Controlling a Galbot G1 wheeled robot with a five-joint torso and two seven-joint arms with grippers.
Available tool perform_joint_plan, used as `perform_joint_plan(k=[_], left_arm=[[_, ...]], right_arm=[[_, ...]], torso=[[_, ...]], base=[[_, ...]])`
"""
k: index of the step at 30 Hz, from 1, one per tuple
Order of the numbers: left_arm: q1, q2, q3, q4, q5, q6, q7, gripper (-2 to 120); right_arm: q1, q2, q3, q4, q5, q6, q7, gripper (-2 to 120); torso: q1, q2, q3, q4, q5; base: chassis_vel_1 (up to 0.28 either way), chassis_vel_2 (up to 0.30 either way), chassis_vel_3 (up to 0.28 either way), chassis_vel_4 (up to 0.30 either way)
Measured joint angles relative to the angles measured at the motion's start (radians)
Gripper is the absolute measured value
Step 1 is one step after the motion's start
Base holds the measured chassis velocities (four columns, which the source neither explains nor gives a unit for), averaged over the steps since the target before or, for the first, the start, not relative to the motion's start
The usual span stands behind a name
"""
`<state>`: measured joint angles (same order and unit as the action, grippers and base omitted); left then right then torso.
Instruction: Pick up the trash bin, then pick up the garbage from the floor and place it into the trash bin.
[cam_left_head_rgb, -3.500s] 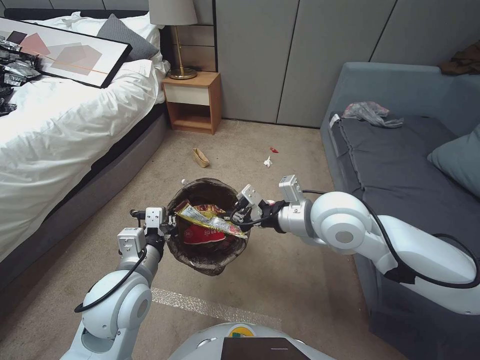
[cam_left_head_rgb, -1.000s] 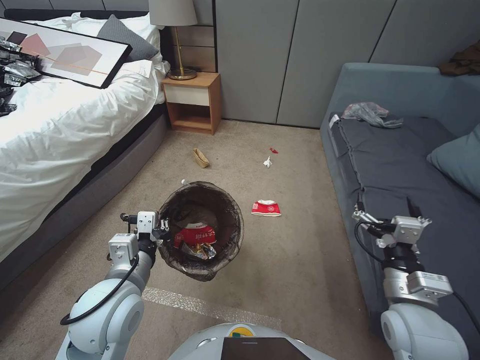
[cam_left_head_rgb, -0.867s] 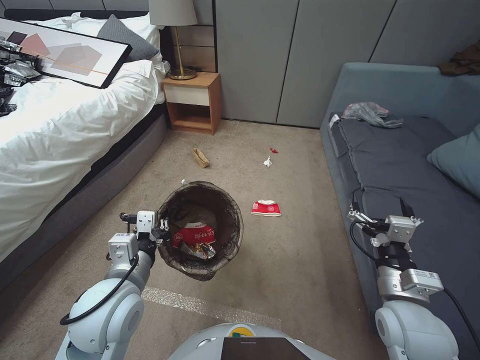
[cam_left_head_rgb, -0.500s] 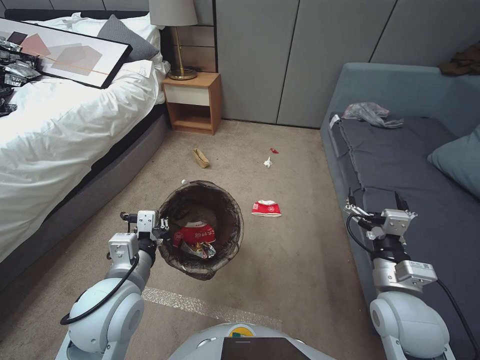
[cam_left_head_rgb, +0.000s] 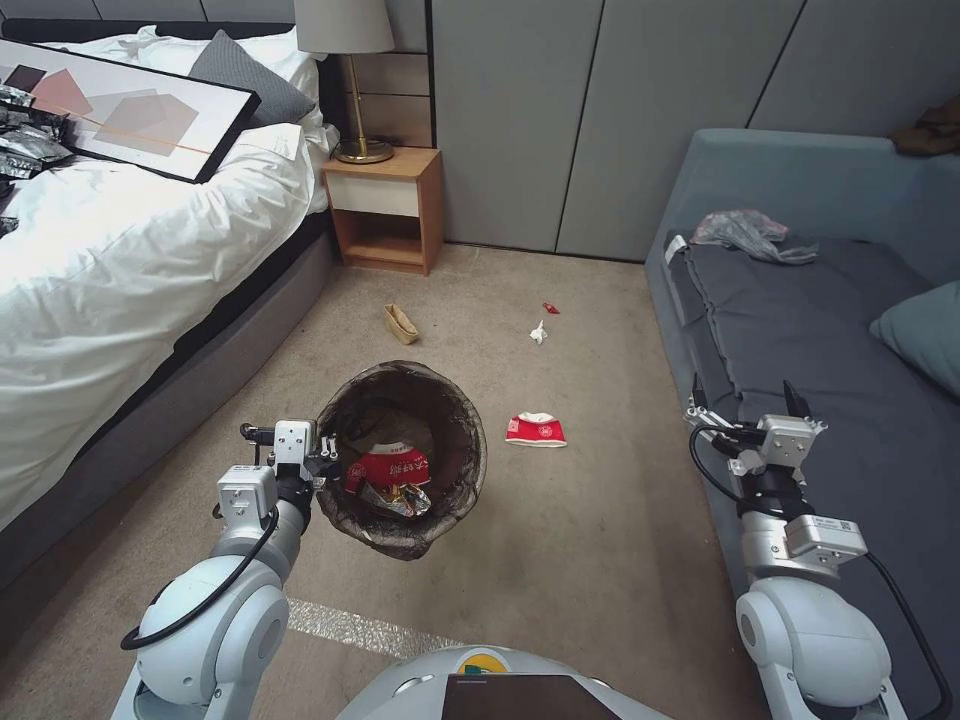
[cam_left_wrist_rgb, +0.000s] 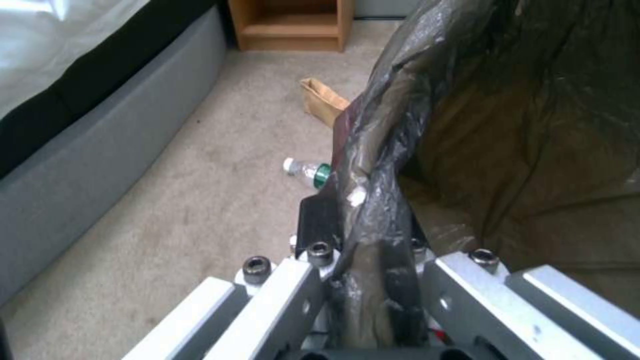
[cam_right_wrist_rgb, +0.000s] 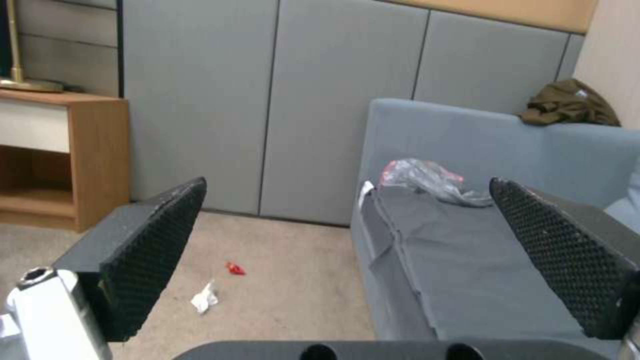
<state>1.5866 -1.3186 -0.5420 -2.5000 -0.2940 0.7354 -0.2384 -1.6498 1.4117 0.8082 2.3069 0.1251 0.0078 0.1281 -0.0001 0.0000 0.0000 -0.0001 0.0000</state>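
**Currently: bin held on left, right fingers apart and empty**

Left gripper (cam_left_head_rgb: 322, 462) is clamped on the bagged rim of the trash bin (cam_left_head_rgb: 455, 420), held above the floor (cam_left_head_rgb: 580, 520), mouth tilted up. Left wrist view adds a clear bottle (cam_left_wrist_rgb: 305, 171) lying on the carpet behind the bin, cap end pointing away from it. Right gripper (cam_left_head_rgb: 742, 402) is over the sofa (cam_left_head_rgb: 800, 330) edge, fingers (cam_right_wrist_rgb: 150, 240) spread wide. Floor count, head view: one red-and-white wrapper (cam_left_head_rgb: 535, 430), one tan carton (cam_left_head_rgb: 400, 323), one tissue (cam_left_head_rgb: 538, 332), one red scrap (cam_left_head_rgb: 549, 308).
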Motion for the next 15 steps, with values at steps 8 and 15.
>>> perform_joint_plan(k=[8, 15], left_arm=[[0.005, -0.004, 0.001, 0.0, 0.009, 0.0, 0.004, 0], [0.007, -0.002, 0.002, 0.0, 0.013, 0.0, 0.007, 0]], right_arm=[[0.002, 0.0, -0.009, -0.006, 0.0, 0.001, 0.0, 100], [0.005, -0.004, -0.018, -0.013, -0.001, 0.001, 0.0, 100]], torso=[[0.0, 0.0, 0.0, -0.0001, -0.0001], [0.0, 0.0, 0.0, 0.0001, 0.0]], base=[[-0.081, 0.063, 0.074, -0.07], [-0.051, 0.071, 0.062, -0.071]])
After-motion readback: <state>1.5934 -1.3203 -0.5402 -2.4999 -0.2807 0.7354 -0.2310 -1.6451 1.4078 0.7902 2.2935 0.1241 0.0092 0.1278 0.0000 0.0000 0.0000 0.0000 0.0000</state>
